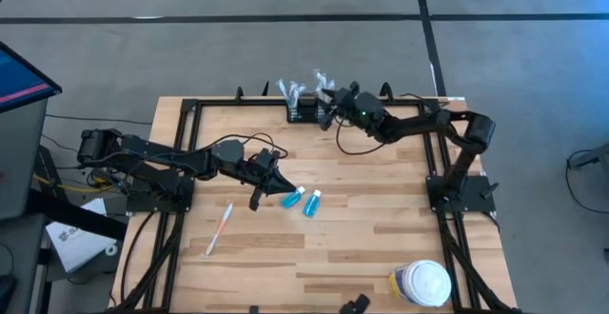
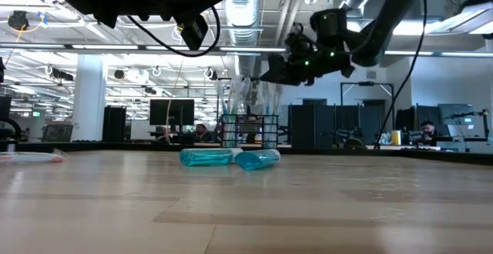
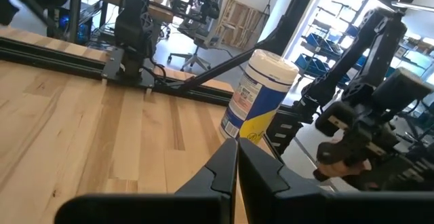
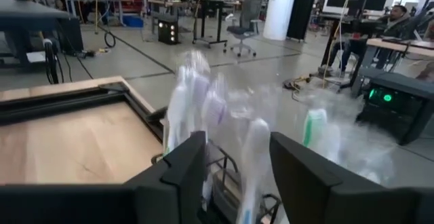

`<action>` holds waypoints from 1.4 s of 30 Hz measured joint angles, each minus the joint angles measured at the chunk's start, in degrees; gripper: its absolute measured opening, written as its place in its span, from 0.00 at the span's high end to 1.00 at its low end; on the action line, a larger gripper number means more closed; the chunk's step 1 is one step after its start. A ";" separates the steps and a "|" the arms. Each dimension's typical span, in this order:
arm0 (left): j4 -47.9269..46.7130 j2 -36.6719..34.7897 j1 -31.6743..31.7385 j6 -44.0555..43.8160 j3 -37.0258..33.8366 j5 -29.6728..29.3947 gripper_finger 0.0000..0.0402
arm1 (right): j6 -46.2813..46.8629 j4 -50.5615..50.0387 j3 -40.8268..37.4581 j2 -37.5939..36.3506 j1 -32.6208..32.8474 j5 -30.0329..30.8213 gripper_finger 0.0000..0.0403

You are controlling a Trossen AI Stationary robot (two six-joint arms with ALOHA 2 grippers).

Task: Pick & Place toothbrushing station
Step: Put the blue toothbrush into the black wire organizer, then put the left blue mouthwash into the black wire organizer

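Note:
The toothbrushing station [image 1: 304, 113] is a small black open-topped holder standing at the table's far edge. Several clear-wrapped toothbrushes [image 1: 291, 90] stick up out of it. It also shows in the low view [image 2: 250, 131]. My right gripper [image 4: 237, 153] is open just above the holder. One finger stands on each side of a wrapped toothbrush [image 4: 255, 153], and I see no touch. My left gripper [image 3: 236, 153] is shut and empty. It hangs above the table's middle, beside two blue bottles [image 1: 292, 198] [image 1: 312, 203] that lie on their sides.
A loose toothbrush [image 1: 219, 228] lies on the table toward the near left. A round white-lidded jar with a yellow label [image 1: 423, 284] stands at the near right corner. Black frame rails [image 1: 181, 124] run along the table's edges.

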 joint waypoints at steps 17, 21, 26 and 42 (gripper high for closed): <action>-10.19 0.00 0.00 -0.68 0.00 -1.49 0.98 | -2.58 -21.77 0.01 -13.19 5.20 0.17 0.56; -12.98 0.00 0.00 -1.33 0.00 -1.46 0.98 | -2.82 -27.54 0.01 -14.88 7.76 0.17 0.57; -13.16 0.00 0.00 -1.73 0.00 -1.49 0.98 | -5.29 -34.57 0.01 -15.64 12.09 0.15 0.58; -12.87 0.00 -0.02 -4.29 0.00 -3.69 0.98 | -4.45 -49.45 -0.04 -15.14 24.39 0.09 0.59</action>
